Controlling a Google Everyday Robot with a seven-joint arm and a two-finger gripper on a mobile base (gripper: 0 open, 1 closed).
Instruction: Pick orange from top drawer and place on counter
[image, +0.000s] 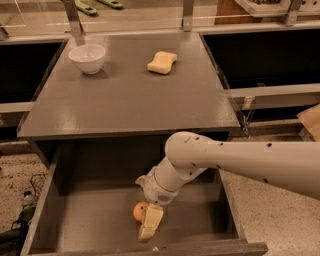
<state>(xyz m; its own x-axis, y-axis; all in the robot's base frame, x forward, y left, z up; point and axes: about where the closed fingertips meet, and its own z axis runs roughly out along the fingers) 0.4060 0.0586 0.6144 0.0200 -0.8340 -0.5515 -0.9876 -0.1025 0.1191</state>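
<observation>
The orange (139, 211) lies on the bottom of the open top drawer (90, 220), near its front middle. My gripper (150, 223) reaches down into the drawer from the right on a white arm (240, 160). It sits right against the orange's right side and hides part of it. The counter (130, 100) is the gray tabletop above the drawer.
A white bowl (87, 58) stands at the counter's back left. A pale yellow sponge (162, 62) lies at the back middle. Dark open bins flank the counter on both sides. Speckled floor shows at the right and left, with a wire basket (35, 186) at the left.
</observation>
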